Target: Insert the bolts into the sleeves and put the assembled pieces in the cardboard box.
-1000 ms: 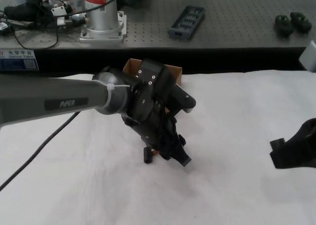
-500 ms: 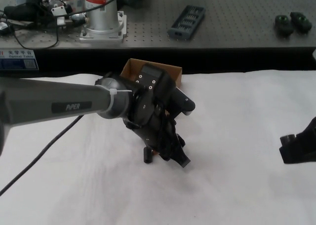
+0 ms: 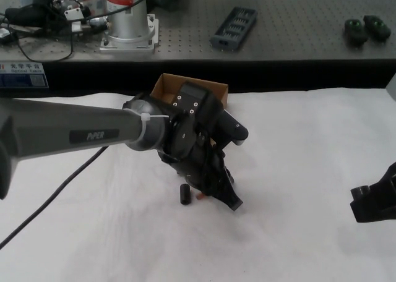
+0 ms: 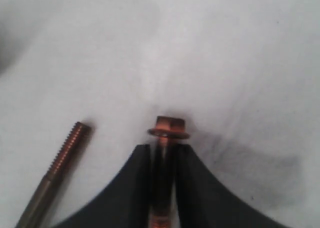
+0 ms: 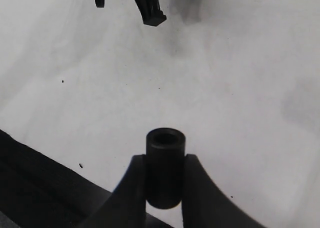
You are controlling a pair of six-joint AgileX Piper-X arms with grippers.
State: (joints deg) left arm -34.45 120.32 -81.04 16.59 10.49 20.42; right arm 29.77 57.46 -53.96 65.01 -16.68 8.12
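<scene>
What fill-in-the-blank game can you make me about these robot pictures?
The left gripper is shut on a copper ____.
The right gripper is shut on a black ____.
At the far edge of the white cloth stands a cardboard ____.
Missing words: bolt; sleeve; box.

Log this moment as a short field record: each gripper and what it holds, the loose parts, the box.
left gripper: shut on a copper bolt, head past the fingertips, close to the white cloth
right gripper: shut on a black sleeve, open end showing
loose bolt: lies on the cloth beside the held one
loose sleeve: on the cloth by the left gripper
cardboard box: behind the left arm, contents hidden
assembly: not yet done
</scene>
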